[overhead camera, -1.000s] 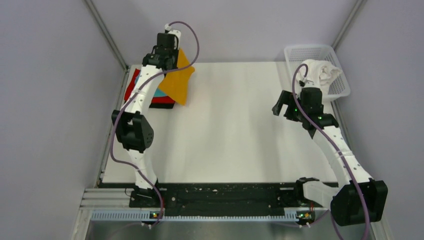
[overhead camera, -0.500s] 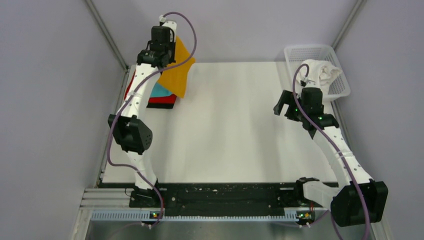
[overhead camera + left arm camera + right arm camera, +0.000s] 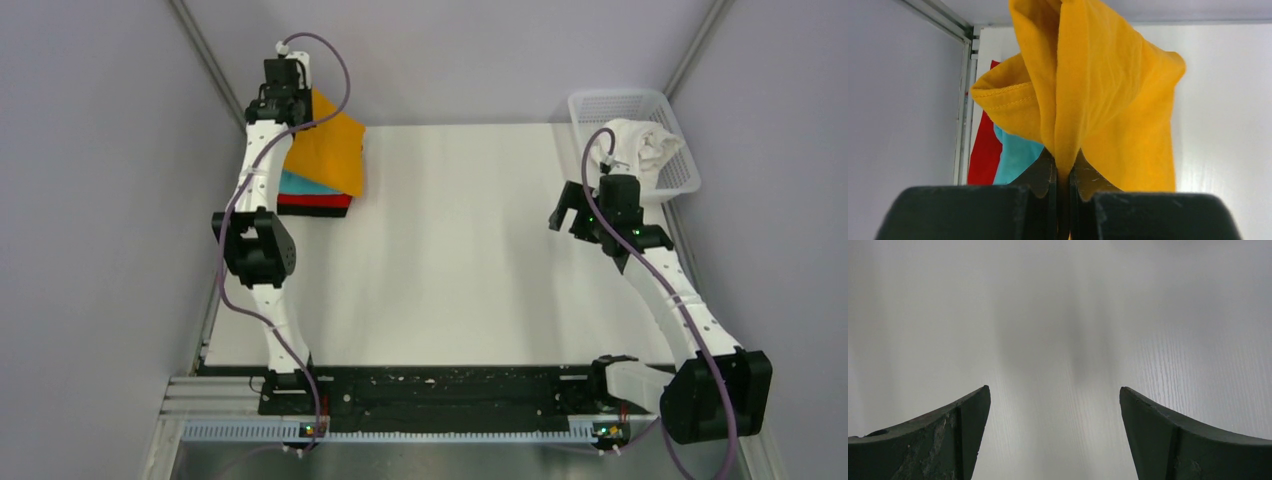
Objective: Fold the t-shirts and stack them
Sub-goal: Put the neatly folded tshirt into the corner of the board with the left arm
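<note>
The left arm [image 3: 256, 170] reaches to the far left corner of the desk [image 3: 470, 260], its jaws pressed together on a bunched fold of the orange shirt [image 3: 328, 152]. In the left wrist view the orange cloth spreads away from the pinch in loose folds, with a stitched hem curling along its left side.

The shirt hangs over a small stack beside the left rail. From above, its lower edge overlaps the teal shirt [image 3: 300, 184], which lies on the red shirt [image 3: 312, 201]. Whether the orange cloth touches the stack cannot be told from either view. A thin dark strip shows along the red shirt's near edge; what it is cannot be made out. The wrist camera shows teal and red peeking out to the left of the hanging cloth, red nearest the rail.

Across the desk, well apart from the stack, the right arm [image 3: 670, 290] stands over the right side with its jaws spread wide and holding nothing. Its wrist view shows only the two dark jaw tips and bare white desk between them.

Just beyond that arm, at the far right corner, a white mesh basket [image 3: 615, 100] holds the crumpled white shirt [image 3: 640, 145], which lies within the basket's near rim.
</note>
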